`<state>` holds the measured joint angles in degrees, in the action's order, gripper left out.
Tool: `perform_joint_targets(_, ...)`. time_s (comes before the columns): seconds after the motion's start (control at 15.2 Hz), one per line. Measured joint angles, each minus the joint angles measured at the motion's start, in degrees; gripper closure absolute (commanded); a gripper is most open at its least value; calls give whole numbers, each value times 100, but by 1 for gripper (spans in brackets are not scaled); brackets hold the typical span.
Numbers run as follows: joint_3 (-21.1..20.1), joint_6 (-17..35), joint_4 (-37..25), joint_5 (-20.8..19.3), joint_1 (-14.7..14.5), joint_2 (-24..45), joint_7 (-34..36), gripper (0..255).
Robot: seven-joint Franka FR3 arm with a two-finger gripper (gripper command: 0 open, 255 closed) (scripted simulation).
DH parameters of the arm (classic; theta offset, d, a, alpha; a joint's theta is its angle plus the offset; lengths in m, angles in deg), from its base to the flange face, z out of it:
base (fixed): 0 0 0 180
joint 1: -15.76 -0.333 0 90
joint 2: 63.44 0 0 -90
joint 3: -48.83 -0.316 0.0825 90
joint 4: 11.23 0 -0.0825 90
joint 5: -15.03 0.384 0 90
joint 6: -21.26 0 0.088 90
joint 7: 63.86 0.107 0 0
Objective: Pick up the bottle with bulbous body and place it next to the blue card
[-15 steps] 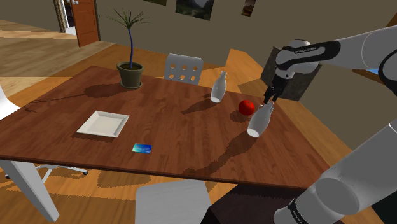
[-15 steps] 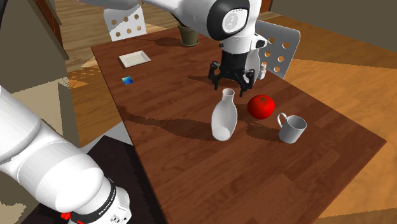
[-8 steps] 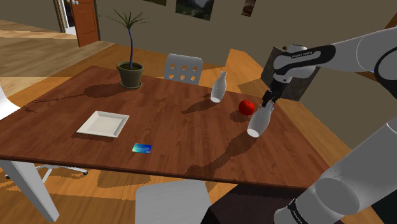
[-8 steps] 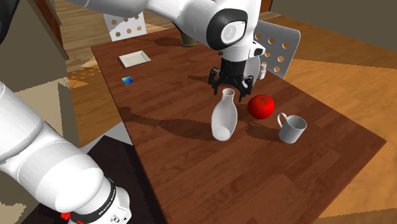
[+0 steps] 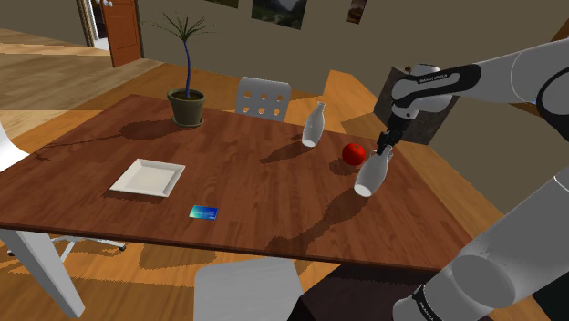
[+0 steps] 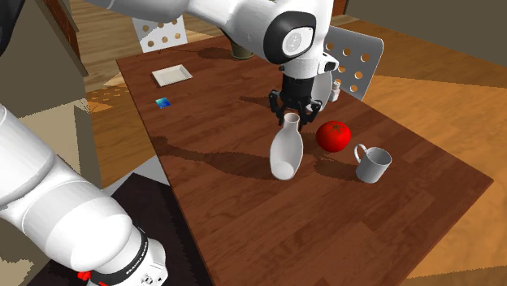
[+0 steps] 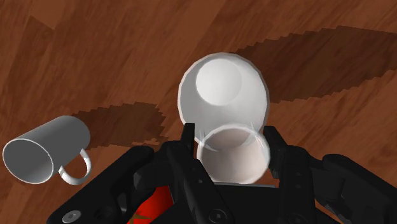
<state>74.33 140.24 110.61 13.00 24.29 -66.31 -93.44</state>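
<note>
**Condition.** The bulbous bottle (image 5: 369,175) stands upright on the worktop (image 5: 264,196). We find it toward the shoulder view's 3 o'clock edge. The claw (image 6: 291,120) is narrow and clasps the bottle at the neck, just under the flared rim. In the wrist view the fingers (image 7: 275,149) lie against opposite sides of that rim. The base has not yet left the wood.

**Hazard 1: pivot in the grip.** We judge the hold to be high and small, with the whole wide body hanging below it. A quick lift or a sharp turn could swing the body, or let the smooth neck slide between the pads.

**Hazard 2: neighbours.** In the second exterior view the tomato (image 6: 333,136) sits near the bottle at 2 o'clock. The mug (image 6: 372,163) stands upright at 4 o'clock. A low or swinging departure could strike either.

**Hazard 3: the carry.** In the shoulder view the blue card (image 5: 203,213) lies well apart, at 8 o'clock from the bottle. We expect any sway to grow over that long crossing.

**Hazard 4: set-down.** The plate (image 5: 148,177) lies near the card, at its 10 o'clock. Overshoot could land the bottle on the card or against the plate. Letting go while the bottle is tilted could topple it.
</note>
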Motion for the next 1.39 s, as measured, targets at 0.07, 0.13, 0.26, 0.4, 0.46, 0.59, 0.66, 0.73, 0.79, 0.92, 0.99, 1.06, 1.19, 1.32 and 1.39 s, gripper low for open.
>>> perform_joint_targets(0.07, 0, 1, 0, 0, 0, 0, 0, 255)
perform_joint_targets(0.13, 0, 1, 0, 0, 0, 0, 0, 255)
perform_joint_targets(0.26, 0, 0, -1, 1, 0, 1, 0, 255)
perform_joint_targets(0.4, 0, 0, -2, 1, 0, 2, 0, 255)
perform_joint_targets(0.46, -3, -38, -26, -4, -2, -9, 6, 255)
perform_joint_targets(0.59, -6, -161, -94, -30, -1, -68, 19, 255)
perform_joint_targets(0.66, -11, -221, -140, -36, -4, -84, 28, 255)
perform_joint_targets(0.73, -17, -296, -191, -46, -8, -110, 40, 255)
perform_joint_targets(0.79, -22, -369, -227, -64, -8, -150, 50, 255)
perform_joint_targets(0.92, -24, -530, -358, -76, -8, -183, 52, 255)
perform_joint_targets(0.99, -27, -613, -415, -87, -8, -212, 56, 255)
perform_joint_targets(1.06, -33, -685, -485, -86, -12, -214, 63, 255)
perform_joint_targets(1.19, -40, -830, -584, -105, -14, -264, 74, 255)
perform_joint_targets(1.32, -52, -987, -731, -106, -23, -275, 87, 255)
perform_joint_targets(1.39, -60, -1059, -786, -111, -27, -292, 97, 255)
